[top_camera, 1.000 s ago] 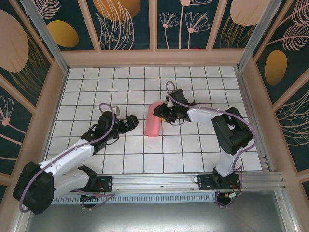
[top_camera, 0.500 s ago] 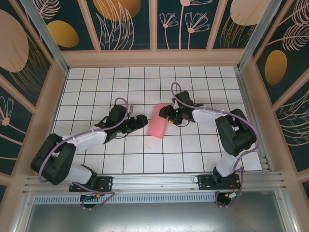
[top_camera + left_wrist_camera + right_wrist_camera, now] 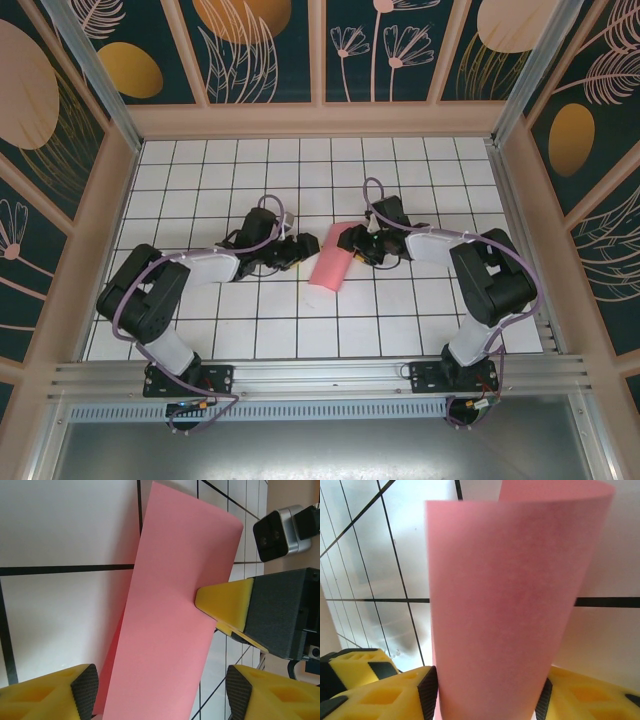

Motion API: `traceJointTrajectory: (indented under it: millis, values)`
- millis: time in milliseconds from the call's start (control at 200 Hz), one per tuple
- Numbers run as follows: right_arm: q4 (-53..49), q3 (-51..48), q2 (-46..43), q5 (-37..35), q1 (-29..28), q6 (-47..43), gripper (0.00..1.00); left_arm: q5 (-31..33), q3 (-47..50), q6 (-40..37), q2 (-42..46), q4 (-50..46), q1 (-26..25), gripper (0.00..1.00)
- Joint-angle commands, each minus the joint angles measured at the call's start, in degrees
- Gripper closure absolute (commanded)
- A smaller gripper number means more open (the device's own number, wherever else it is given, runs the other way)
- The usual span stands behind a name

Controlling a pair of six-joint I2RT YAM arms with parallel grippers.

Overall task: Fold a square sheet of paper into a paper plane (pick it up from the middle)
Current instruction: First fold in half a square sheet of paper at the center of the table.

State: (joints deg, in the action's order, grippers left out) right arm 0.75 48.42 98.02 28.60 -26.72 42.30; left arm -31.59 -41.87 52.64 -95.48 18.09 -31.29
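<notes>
Paper sheet (image 3: 330, 265) x1 btw L hand (image 3: 300, 247), R hand (image 3: 352, 243)

Matt paper (image 3: 330, 262), glossy tiled table (image 3: 250, 330)

No word, number, brand or sign can be read in any of the views. The pink paper (image 3: 330, 262) is plain on the faces that show. The worktop (image 3: 200, 170) carries only black grid lines, and the walls (image 3: 260, 50) bear painted leaves and flowers rather than letters.
</notes>
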Motion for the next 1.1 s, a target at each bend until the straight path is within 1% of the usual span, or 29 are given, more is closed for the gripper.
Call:
traceJointTrajectory:
  millis: [0, 135, 150, 190, 345, 535, 686, 896, 1096]
  values:
    - [3.4, -1.0, -1.7, 3.4, 0.6, -2.1, 0.46, -2.0, -1.9, -0.3, -1.8, 1.0, 0.0, 0.29]
    - [4.4, -1.1, -1.5, 5.9, 0.9, -4.8, 0.48, -2.6, -3.0, -0.4, -2.4, 0.1, 0.0, 0.28]
    - [4.4, -1.1, -1.5, 6.1, 1.0, -5.0, 0.48, -2.6, -3.1, -0.4, -3.8, 0.1, 0.0, 0.28]
    - [4.4, -1.0, -1.4, 6.4, 1.0, -5.6, 0.48, -2.6, -3.1, -0.4, -4.2, 0.2, 0.0, 0.28]
    - [6.9, -1.4, -1.4, 9.3, 1.5, -6.6, 0.49, -3.3, -3.9, -0.4, -5.6, 0.0, 0.0, 0.27]
    - [7.2, -0.6, -1.3, 11.0, 1.6, -8.2, 0.49, -4.6, -4.3, -0.4, -6.4, 0.9, 0.0, 0.28]
    - [7.2, -0.5, -1.0, 11.5, 1.8, -8.6, 0.49, -7.7, -4.4, 0.6, -7.6, 4.0, 0.0, 0.32]
    - [6.9, -0.6, -1.1, 11.1, 2.3, -8.7, 0.48, -9.2, -4.2, 0.9, -7.3, 5.8, -0.1, 0.51]
    - [7.6, -1.8, -2.9, 9.6, 2.8, -6.1, 0.41, -9.2, -3.4, 1.0, -6.6, 6.4, -0.1, 0.68]
